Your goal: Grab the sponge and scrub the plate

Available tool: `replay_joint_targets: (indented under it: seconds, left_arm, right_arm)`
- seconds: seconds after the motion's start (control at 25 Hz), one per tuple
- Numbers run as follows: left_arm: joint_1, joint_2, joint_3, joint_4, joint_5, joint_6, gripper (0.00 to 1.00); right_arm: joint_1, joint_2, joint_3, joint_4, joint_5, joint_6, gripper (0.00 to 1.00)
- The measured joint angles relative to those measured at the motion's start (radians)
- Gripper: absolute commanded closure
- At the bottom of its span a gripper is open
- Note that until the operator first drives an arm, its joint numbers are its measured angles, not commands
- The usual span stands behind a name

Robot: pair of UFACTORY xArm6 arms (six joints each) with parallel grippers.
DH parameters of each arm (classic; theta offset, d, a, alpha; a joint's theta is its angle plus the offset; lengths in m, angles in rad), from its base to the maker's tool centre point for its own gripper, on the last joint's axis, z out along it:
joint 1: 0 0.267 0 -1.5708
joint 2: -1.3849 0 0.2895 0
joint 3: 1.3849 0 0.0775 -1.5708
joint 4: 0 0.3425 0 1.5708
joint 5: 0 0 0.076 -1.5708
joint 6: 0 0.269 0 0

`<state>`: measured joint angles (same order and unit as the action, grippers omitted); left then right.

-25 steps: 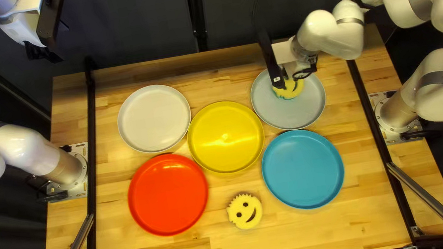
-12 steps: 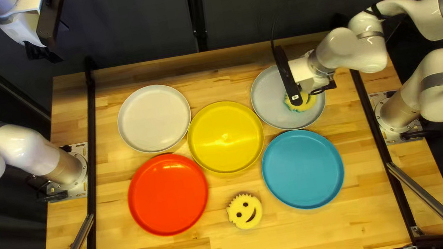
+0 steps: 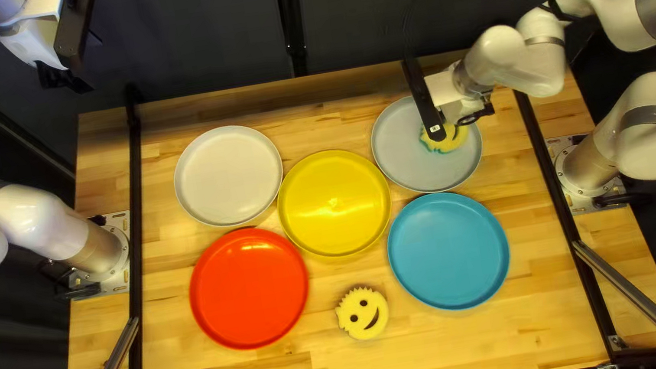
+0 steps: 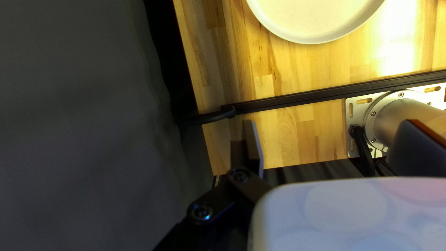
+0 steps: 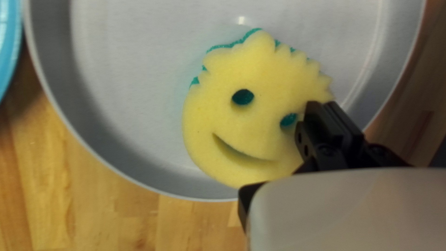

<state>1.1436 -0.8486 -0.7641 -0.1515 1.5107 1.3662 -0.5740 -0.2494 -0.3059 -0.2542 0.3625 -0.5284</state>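
Across the table (image 3: 461, 357), beyond the blue plate (image 3: 448, 250), lay the grey plate (image 3: 414, 176), and I judged it the one to be scrubbed. My right arm (image 3: 501, 56) reached over it, by far the nearer; my left arm (image 3: 26, 219) was well apart at the other side, with its left fingers (image 4: 255, 148) wide apart and nothing between them. A spare sponge (image 3: 361, 313) lay on the bare wood, untouched.

On the grey plate sat the yellow sponge (image 5: 241, 121), face up, close to the rim. Being nearly round, it gave me no long axis worth lining up with. What mattered was its offset: most of it spread from my right fingers (image 5: 317, 123) towards the plate's middle. They were drawn nearly together, clamped, as I read it, on its edge beside one eye. The next stroke, I reckoned, wanted to go inward, lest the rim peel the sponge loose.
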Motion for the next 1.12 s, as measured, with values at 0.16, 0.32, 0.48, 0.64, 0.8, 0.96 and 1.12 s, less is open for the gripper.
replay_joint_targets:
  seconds: [0.16,0.32,0.48,0.64,0.8,0.96,1.12]
  left_arm:
    - [0.0,0.0,0.0,0.0,0.0,0.0,0.0]
    - [0.0,0.0,0.0,0.0,0.0,0.0,0.0]
    - [0.0,0.0,0.0,0.0,0.0,0.0,0.0]
    - [0.0,0.0,0.0,0.0,0.0,0.0,0.0]
    - [0.0,0.0,0.0,0.0,0.0,0.0,0.0]
    - [0.0,0.0,0.0,0.0,0.0,0.0,0.0]
    - [0.0,0.0,0.0,0.0,0.0,0.0,0.0]
  right_arm:
    - [-0.006,-0.006,-0.002,0.005,0.005,-0.013,1.0]
    - [0.006,-0.027,0.024,-0.008,0.002,0.005,1.0]
    - [0.029,-0.059,0.059,-0.028,0.0,0.038,1.0]
    - [0.062,-0.104,0.097,-0.048,0.01,0.078,1.0]
    - [0.111,-0.163,0.135,-0.07,0.038,0.138,1.0]
    - [0.168,-0.209,0.161,-0.092,0.066,0.208,1.0]
    - [0.225,-0.221,0.159,-0.118,0.091,0.276,1.0]
